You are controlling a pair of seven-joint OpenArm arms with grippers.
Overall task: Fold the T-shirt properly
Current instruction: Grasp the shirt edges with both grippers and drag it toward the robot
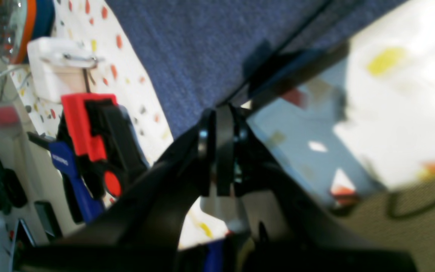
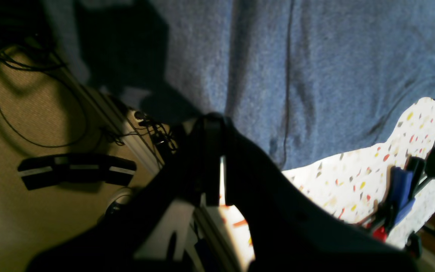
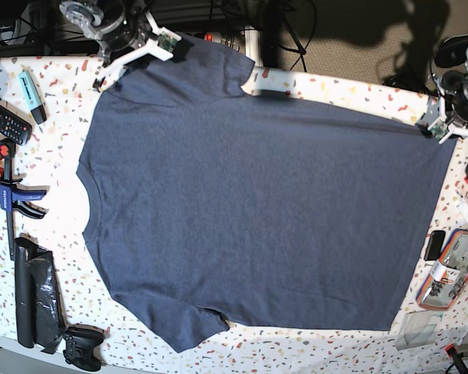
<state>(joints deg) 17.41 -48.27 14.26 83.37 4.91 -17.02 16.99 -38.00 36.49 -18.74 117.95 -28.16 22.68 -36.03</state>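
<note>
T-shirt [image 3: 257, 218]: dark navy, spread flat, covering most of the speckled worktop [image 3: 54, 234]; neckline at frame left. Right end effector [image 3: 165, 43]: closed on the sleeve at upper left. Left end effector [image 3: 435, 128]: closed on the hem corner at upper right. Advice: lift both corners evenly, keeping the top edge taut, towards the lower edge.

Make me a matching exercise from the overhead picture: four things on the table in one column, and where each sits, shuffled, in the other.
Things:
1. T-shirt
2. bar clamp
3. game controller
4. remote control

Places:
A. bottom-left corner of the base view
B. spread across the middle of the table
C. upper-left edge
D. left edge, beside the shirt's neckline

Pairs: 1-B, 2-D, 3-A, 4-C
</note>
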